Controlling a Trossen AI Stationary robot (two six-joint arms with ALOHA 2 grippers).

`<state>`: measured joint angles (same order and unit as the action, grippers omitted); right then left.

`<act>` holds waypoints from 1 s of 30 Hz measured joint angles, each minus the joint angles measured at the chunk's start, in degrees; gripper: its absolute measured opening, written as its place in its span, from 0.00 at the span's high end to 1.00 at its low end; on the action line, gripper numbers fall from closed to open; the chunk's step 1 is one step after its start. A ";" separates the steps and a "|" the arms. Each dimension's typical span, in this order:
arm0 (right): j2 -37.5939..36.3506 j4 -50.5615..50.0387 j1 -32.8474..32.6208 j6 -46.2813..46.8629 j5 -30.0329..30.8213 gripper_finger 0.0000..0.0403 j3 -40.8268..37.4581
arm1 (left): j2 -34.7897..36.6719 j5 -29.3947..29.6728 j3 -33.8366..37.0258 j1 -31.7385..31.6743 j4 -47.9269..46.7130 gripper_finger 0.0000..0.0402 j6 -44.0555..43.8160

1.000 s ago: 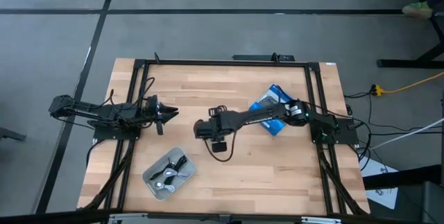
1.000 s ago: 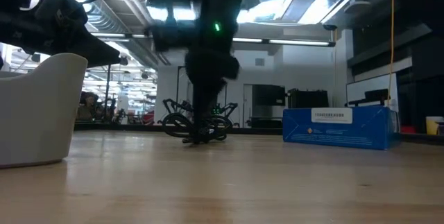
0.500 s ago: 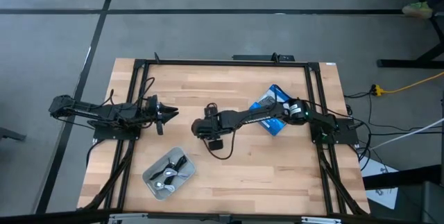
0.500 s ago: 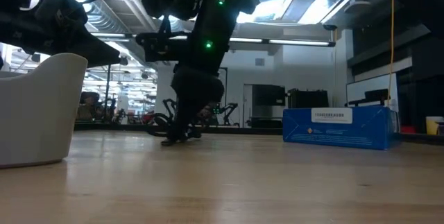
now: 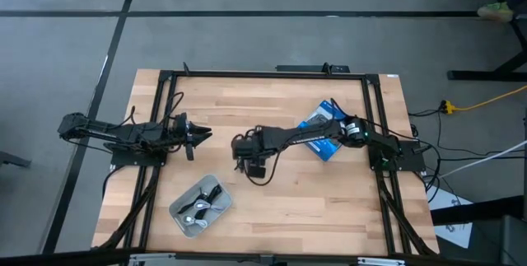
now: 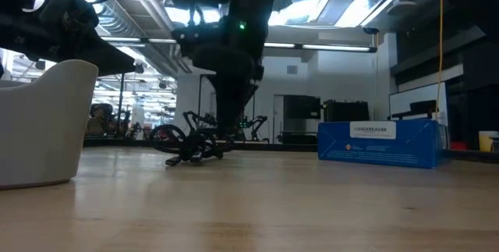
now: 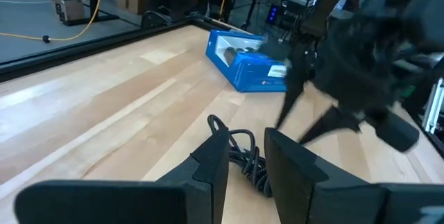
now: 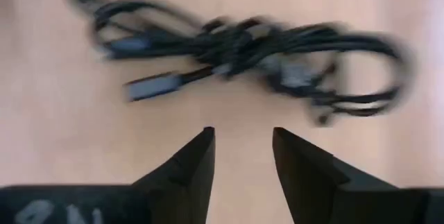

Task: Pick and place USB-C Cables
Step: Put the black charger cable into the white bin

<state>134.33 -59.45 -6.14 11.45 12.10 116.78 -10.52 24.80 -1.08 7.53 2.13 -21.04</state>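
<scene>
1. We see the right gripper (image 8: 241, 156) over mid-bench, fingers slightly parted, holding nothing.
2. Just beyond its fingertips, the USB-C Cables (image 8: 239, 50) bundle lies on the bench (image 5: 329, 192).
3. The left gripper (image 5: 200, 135) waits near the left edge.

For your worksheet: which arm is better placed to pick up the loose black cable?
Right. Its gripper hangs open directly over the cable at mid-table, while the left gripper waits farther off near the table's left side.
</scene>
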 joint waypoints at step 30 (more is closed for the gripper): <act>0.06 14.20 4.20 -14.37 -1.25 0.63 -5.92 | -0.05 -0.01 0.00 0.01 0.00 0.79 0.57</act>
<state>134.39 -45.25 -1.93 -2.92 10.84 110.87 -10.57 24.80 -1.08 7.54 2.13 -20.47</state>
